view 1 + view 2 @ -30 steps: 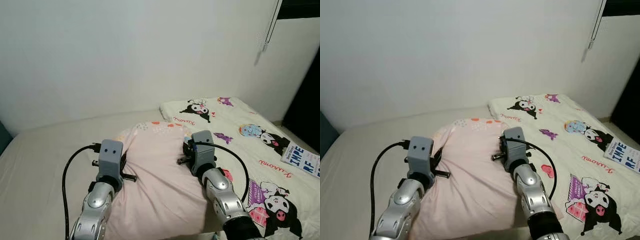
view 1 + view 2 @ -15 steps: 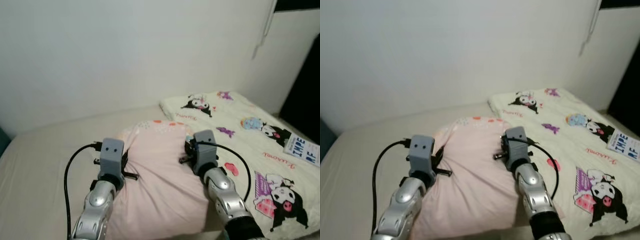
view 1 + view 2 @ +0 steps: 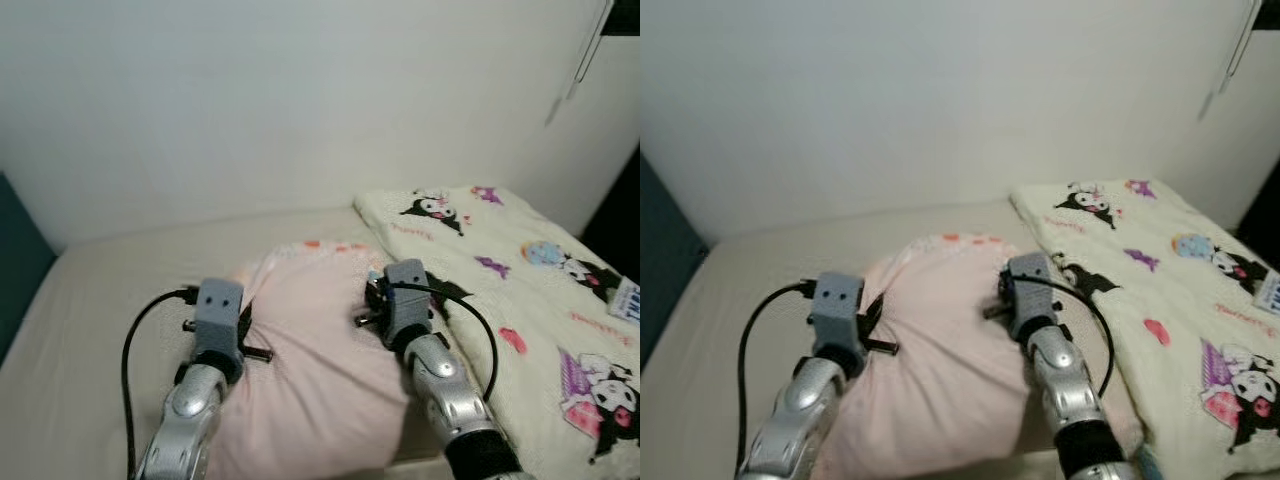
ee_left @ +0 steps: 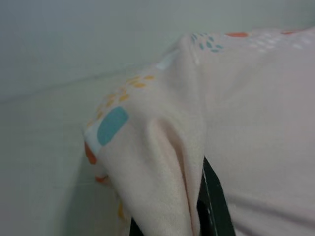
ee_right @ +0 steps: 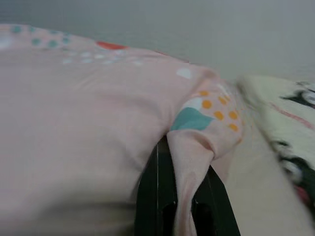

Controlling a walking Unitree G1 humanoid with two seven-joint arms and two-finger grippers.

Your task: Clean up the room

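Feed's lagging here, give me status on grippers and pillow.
Left gripper and right gripper each shut on a side fold of the pink pillow. Pillow held over the beige bed. Cartoon blanket alongside right, not touching.

Pillow (image 3: 318, 345) — pale pink, soft and bulging, with small orange, teal and white spots near its far edge and corners. Held above the bed (image 3: 95, 310), long side running toward the wall, far end short of the bed's far edge, right flank clear of the cartoon-print blanket (image 3: 545, 290). Both far corners are pinched into folds — left gripper (image 4: 194, 196) clamped on one, right gripper (image 5: 182, 196) clamped on the other. Fabric between them puckered.
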